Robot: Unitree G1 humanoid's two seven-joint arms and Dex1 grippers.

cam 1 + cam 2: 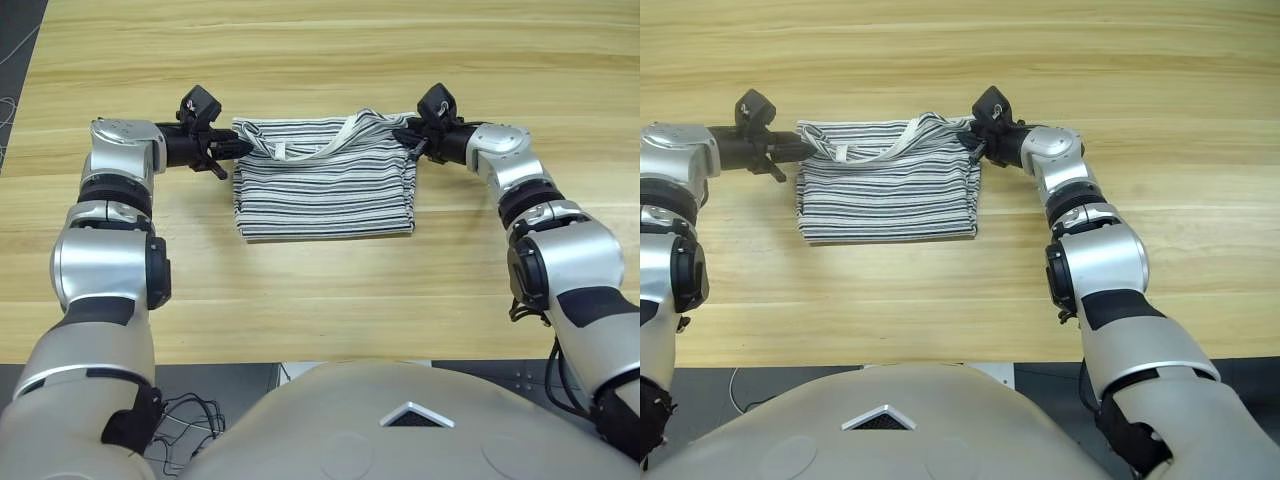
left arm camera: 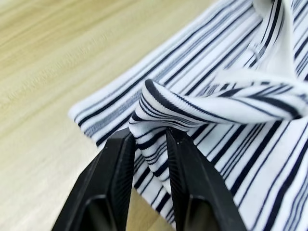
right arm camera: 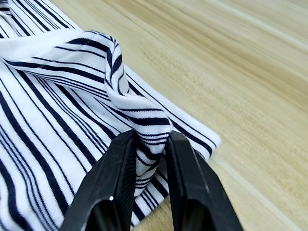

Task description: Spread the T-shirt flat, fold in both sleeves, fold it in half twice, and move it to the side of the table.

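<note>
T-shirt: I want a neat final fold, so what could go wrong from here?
1. The left gripper and right gripper each pinch only a small bunch of the T-shirt at the fingertips. It could slip out, or only the upper layers might lift.
2. The collar stands loose between the grips and may crease into the next fold.

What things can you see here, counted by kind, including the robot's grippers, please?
Striped T-shirt, folded: 1
Grippers: 2 (left gripper and right gripper, each shut on a far corner of the T-shirt)
Wooden table: 1
Total: 4
</note>
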